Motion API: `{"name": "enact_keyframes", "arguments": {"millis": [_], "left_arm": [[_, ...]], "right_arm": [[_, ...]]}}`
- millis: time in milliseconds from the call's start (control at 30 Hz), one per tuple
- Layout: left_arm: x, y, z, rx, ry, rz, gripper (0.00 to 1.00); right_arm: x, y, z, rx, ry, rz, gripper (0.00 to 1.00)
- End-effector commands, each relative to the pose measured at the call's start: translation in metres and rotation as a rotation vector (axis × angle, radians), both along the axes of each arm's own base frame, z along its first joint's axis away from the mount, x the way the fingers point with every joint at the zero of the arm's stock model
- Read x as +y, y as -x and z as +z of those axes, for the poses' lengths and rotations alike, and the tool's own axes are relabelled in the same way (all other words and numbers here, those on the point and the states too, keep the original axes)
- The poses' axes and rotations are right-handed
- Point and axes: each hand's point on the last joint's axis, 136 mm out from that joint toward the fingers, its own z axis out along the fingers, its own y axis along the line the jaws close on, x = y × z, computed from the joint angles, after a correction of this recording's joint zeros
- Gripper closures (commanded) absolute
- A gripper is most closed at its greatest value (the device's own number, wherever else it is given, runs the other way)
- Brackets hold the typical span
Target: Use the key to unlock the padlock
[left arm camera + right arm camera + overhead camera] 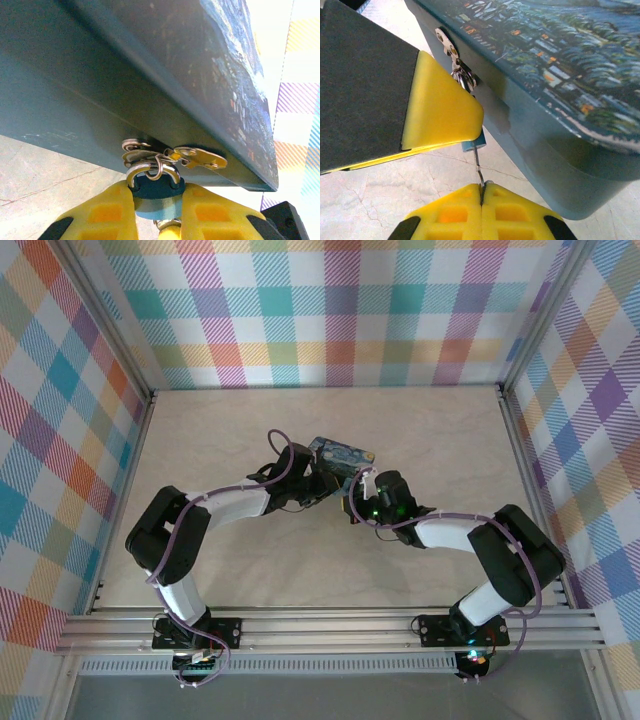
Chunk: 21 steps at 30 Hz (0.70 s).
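Tiny blue-bodied padlock (156,194), silvery shackle (134,175), clamped in left gripper (157,207); right gripper (481,192) pinches thin dark-grey metal key (477,162) touching its base.

A pale beige tabletop (440,440) with faint marble veining is lying flat under bright, even light. Pastel plaid cloth is covering the far wall (340,310), the left wall (50,440) and the right wall (600,450), closing the table in on three sides. Silvery metal rails (330,625) are running across the near edge, and a thin metal strip (325,389) is edging the foot of the far wall.
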Motion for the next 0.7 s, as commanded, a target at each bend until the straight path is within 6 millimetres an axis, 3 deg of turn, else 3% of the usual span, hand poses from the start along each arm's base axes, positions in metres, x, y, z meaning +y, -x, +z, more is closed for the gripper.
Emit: {"name": "enact_keyframes", "arguments": {"millis": [0,500,667], "left_arm": [[-0.021,0.026,-0.017,0.056,-0.006,-0.089,0.87],[-0.021,0.027,-0.014,0.052,-0.003,-0.094,0.86],[-0.023,0.026,-0.013,0.052,0.002,-0.096,0.87]], "right_arm": [[0.048,0.001,0.109,-0.269,-0.233,0.152,1.00],[0.036,0.000,0.106,-0.283,-0.158,0.119,1.00],[0.041,0.003,0.102,-0.268,-0.171,0.141,1.00]]}}
